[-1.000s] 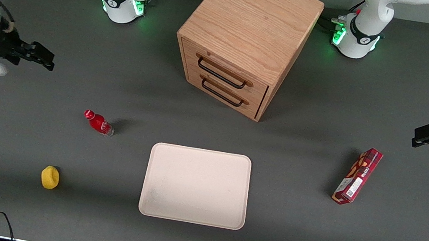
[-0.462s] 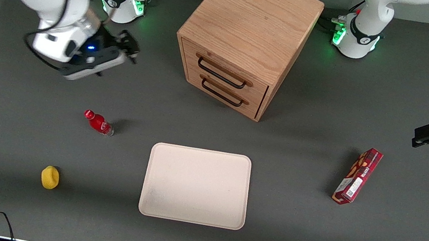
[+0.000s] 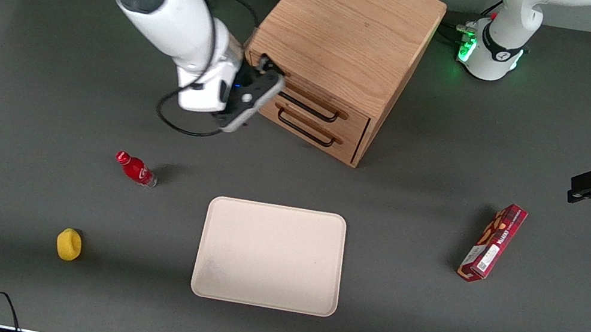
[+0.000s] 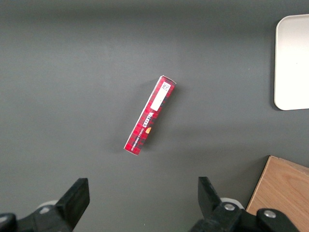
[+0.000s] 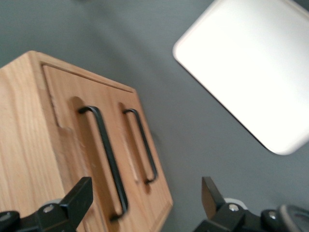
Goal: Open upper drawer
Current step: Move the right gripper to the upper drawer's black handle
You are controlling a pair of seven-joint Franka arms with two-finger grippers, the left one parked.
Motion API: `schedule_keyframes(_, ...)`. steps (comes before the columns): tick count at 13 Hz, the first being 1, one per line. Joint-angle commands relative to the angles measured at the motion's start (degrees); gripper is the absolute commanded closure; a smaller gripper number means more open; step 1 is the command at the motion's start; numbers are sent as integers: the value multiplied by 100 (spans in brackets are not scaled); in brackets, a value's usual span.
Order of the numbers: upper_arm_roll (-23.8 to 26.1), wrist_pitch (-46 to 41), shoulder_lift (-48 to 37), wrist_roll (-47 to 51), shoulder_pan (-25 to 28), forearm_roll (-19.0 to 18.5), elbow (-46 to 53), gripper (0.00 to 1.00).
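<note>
The wooden cabinet [image 3: 351,24] stands at the back middle of the table. Its upper drawer [image 3: 342,108] is closed, with a long black wire handle [image 3: 311,109]. The lower drawer [image 3: 310,134] below it is closed too. My right gripper [image 3: 271,68] is open and empty. It hovers in front of the upper drawer, at the end of the handle toward the working arm's end of the table, touching nothing. In the right wrist view the upper handle [image 5: 105,162] and the lower handle [image 5: 142,145] show between the spread fingers of the gripper [image 5: 145,193].
A pale tray [image 3: 270,256] lies nearer the front camera than the cabinet. A red bottle [image 3: 135,169] and a yellow object [image 3: 69,245] lie toward the working arm's end. A red box [image 3: 492,242] lies toward the parked arm's end.
The right arm has swung in from the working arm's end of the table to the cabinet's front, bringing the gripper up to the upper drawer. Nothing else has moved.
</note>
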Motion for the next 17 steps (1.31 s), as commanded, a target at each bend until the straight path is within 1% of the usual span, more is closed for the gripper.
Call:
schedule_keyframes(1, 38, 50, 504, -434, 234, -8, 207, 0)
schedule_keyframes(2, 38, 50, 610, -558, 305, -51, 190, 0)
schedule_keyframes(4, 38, 50, 778, -594, 393, -480, 181, 0)
schedule_keyframes(7, 38, 94, 892, -611, 489, -579, 84, 0)
schedule_keyframes(8, 38, 147, 910, -612, 499, -666, 32, 0)
schedule_keyframes(11, 38, 200, 1024, -612, 603, -737, -4, 0)
schedule_keyframes(15, 38, 226, 1129, -620, 604, -983, -4, 0)
schedule_keyframes(17, 38, 419, 1270, -690, 595, -1185, -4, 0)
